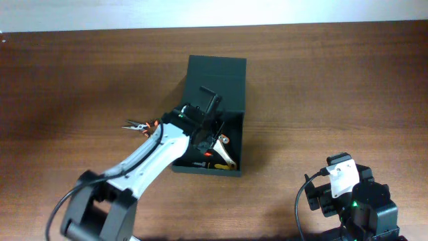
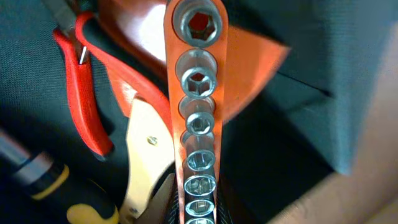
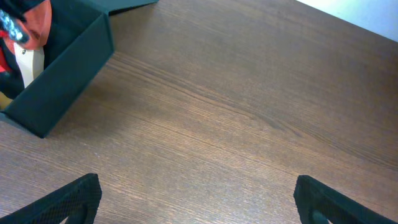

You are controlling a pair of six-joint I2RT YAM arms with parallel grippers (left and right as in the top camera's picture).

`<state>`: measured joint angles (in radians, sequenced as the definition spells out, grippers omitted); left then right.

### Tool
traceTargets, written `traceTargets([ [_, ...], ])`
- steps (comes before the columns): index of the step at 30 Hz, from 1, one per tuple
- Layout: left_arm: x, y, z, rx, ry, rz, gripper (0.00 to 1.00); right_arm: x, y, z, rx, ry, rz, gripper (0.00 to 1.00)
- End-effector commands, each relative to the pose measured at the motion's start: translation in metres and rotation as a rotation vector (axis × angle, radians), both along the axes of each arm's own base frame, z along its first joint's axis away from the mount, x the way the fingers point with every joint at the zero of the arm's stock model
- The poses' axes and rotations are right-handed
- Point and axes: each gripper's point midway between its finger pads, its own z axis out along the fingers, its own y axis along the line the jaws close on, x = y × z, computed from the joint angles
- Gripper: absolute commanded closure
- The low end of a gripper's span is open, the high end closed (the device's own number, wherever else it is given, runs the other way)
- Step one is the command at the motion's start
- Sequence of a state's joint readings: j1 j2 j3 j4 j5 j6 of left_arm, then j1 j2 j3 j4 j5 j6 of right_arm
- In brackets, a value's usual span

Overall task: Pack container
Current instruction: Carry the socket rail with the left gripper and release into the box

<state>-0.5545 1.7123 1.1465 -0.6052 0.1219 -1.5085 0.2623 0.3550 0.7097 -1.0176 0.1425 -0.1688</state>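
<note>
Inside the container (image 1: pixel 215 73), left hand (image 1: pixel 201 127) grips a socket rail (image 2: pixel 198 124) above red pliers (image 2: pixel 84 106); right hand (image 3: pixel 196 200) open.

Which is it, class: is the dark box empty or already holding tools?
Holding tools. The left wrist view shows red pliers and a yellow-handled tool on the floor of the box, beneath an orange socket strip.

Here's the dark brown wood-grain desk (image 1: pixel 321 80), filling the overhead view, its grain running side to side. Sitting squarely on it, about mid-desk, is the dark green-black rectangular cardboard-like container (image 1: pixel 244 144), with its matching flap lid open toward the far side. Just left of that box, small pliers with orange-and-black handles (image 1: pixel 138 125) lie on the wood. To the container's right there's bare grain.
</note>
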Motion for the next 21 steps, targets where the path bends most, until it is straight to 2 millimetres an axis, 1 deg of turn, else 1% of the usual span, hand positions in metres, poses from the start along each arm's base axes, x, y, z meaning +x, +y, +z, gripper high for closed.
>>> traceTargets([
  [1,0.0,-0.005,-0.009,-0.006,0.037,0.013,0.94,0.0,-0.004,0.0,-0.009,-0.008,-0.02,0.01],
  [3,-0.002,-0.004,-0.015,0.003,0.054,0.016,0.94,0.0,-0.004,0.0,-0.009,-0.008,-0.02,0.01],
  [8,-0.017,0.006,-0.031,0.04,0.156,0.088,0.94,0.0,-0.004,0.0,-0.009,-0.008,-0.02,0.01],
  [10,-0.019,0.007,-0.034,0.048,0.168,0.088,0.93,0.0,-0.004,0.0,-0.009,-0.008,-0.02,0.01],
  [12,-0.019,0.007,-0.034,0.049,0.169,0.088,0.83,0.0,-0.004,0.0,-0.009,-0.008,-0.02,0.01],
  [13,-0.019,0.006,-0.034,0.048,0.169,0.088,0.76,0.0,-0.004,0.0,-0.009,-0.008,-0.02,0.01],
  [16,-0.018,0.005,-0.03,0.039,0.161,0.086,0.65,0.0,-0.004,0.0,-0.009,-0.008,-0.02,0.01],
  [18,-0.016,0.006,-0.022,0.035,0.138,0.089,0.6,0.0,-0.004,0.0,-0.009,-0.008,-0.02,0.01],
  [20,-0.013,0.008,-0.014,0.034,0.106,0.095,0.6,0.0,-0.004,0.0,-0.009,-0.008,-0.02,0.01],
  [21,-0.01,0.01,-0.005,0.033,0.078,0.1,0.6,0.0,-0.004,0.0,-0.009,-0.008,-0.02,0.01],
])
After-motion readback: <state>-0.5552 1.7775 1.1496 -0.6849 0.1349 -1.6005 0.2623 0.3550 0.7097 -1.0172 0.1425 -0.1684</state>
